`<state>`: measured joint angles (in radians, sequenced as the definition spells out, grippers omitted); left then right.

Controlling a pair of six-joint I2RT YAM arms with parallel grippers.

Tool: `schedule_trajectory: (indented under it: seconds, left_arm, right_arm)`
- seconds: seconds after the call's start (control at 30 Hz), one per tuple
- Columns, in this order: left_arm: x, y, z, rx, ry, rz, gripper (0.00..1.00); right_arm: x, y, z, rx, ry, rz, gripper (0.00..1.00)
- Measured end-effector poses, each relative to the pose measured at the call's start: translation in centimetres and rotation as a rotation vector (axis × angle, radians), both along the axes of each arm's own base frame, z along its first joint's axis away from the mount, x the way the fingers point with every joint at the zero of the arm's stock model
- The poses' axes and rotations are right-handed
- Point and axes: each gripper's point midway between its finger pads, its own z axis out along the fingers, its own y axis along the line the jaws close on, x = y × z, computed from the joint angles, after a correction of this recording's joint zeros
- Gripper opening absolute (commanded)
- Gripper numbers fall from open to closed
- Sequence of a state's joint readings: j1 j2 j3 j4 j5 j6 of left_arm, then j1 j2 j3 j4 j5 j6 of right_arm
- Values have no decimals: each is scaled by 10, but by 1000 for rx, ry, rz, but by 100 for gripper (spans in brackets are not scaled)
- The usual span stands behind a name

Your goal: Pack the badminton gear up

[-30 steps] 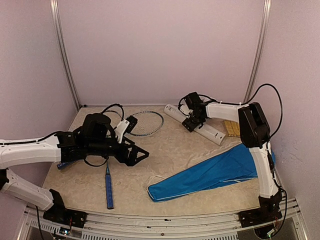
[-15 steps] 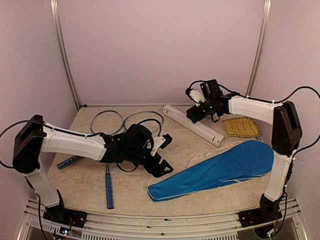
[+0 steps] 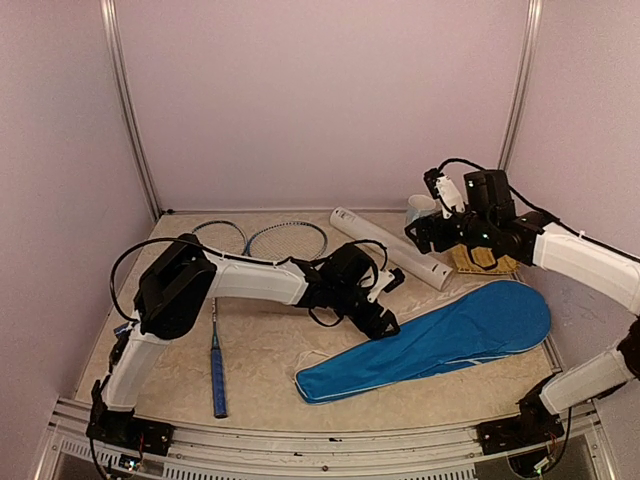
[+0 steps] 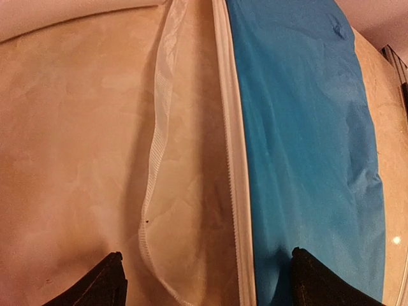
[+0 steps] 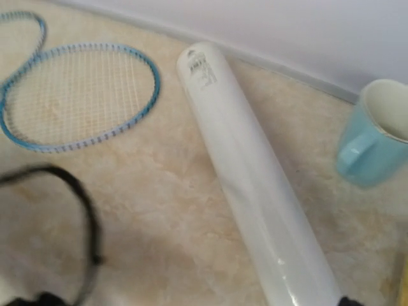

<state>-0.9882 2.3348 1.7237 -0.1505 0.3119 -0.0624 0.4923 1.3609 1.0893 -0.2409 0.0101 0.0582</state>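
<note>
The blue cover [image 3: 450, 335] lies at the front right, its white zip edge [image 4: 233, 166] gaping open. My left gripper [image 3: 381, 322] hovers at that edge, open and empty, one finger [image 4: 102, 285] over the table and the other over the blue cloth. The long white tube [image 3: 390, 247] lies at the back, and also shows in the right wrist view [image 5: 255, 185]. My right gripper [image 3: 420, 232] is raised to its right, open and empty. Two rackets lie at the back left, heads [image 3: 288, 240] side by side, one blue handle [image 3: 217, 375] at the front. No shuttlecock is in view.
A pale blue mug [image 3: 420, 208] stands at the back behind the tube, seen also in the right wrist view [image 5: 376, 137]. A straw-coloured basket [image 3: 485, 258] lies under the right arm. The left arm's black cable [image 5: 86, 223] loops near the tube.
My left arm has swung right, from beside the racket handles to the cover's open edge. My right arm has lifted off the tube and drawn back to the right, uncovering the mug.
</note>
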Motion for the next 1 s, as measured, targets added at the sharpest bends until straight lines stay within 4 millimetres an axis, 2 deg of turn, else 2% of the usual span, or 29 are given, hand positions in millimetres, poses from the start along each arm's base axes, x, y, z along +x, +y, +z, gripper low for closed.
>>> schedule_trajectory:
  seconds: [0.07, 0.1, 0.23, 0.3, 0.37, 0.53, 0.67, 0.8, 0.9, 1.0]
  left_arm:
    - [-1, -4, -14, 13, 29, -18, 80]
    - [0, -9, -15, 1, 29, -30, 76]
    - [-1, -23, -16, -30, 52, -74, 54]
    - [-7, -26, -17, -41, 72, -103, 41]
    - [-14, -27, -18, -45, 90, -127, 35]
    - [-36, -34, -16, -58, 116, -195, 0]
    - [-48, -37, -16, -67, 119, -229, 0]
    - [-65, -26, -12, -55, 106, -251, 0]
    - [-83, -24, 16, -72, 50, -279, 0]
    - [-102, -27, 62, -137, -21, -304, 0]
  right_arm:
    - [-12, -9, 13, 39, -23, -18, 90]
    - [-17, -12, 19, 55, -33, -25, 90]
    - [-36, -28, 39, 112, -80, -59, 90]
    - [-42, -33, 39, 123, -83, -74, 90]
    - [-48, -39, 34, 126, -76, -89, 90]
    - [-57, -48, 24, 127, -46, -113, 89]
    - [-61, -50, 31, 143, -58, -118, 88]
    - [-65, -53, 39, 168, -72, -123, 86]
    - [-72, -56, 54, 197, -107, -124, 83]
    - [-81, -59, 72, 238, -148, -117, 81]
